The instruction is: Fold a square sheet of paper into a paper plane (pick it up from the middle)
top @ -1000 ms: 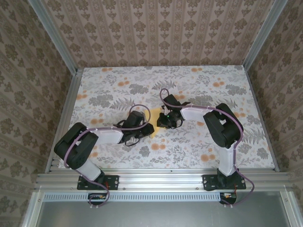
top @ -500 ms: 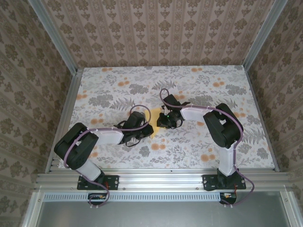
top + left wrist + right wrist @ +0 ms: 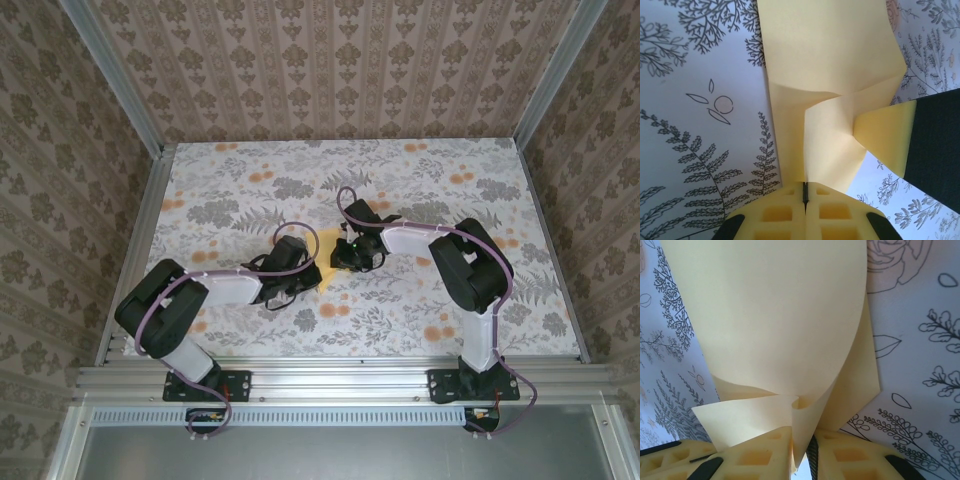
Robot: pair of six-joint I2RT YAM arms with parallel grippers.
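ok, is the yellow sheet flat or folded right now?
Partly folded: the square sheet of paper shows creases and overlapping layers, and its curled edge sits loose in the right gripper.

Left hand (image 3: 805,189) clamped tight, right hand (image 3: 801,442) part open

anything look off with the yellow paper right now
Yes: the square sheet of paper is buckled, not flat, bulging into curled ridges between the left end effector and the right end effector, only the left one pinching it.

Paper (image 3: 830,60) bars passage between left gripper (image 3: 804,192), right gripper (image 3: 801,452).
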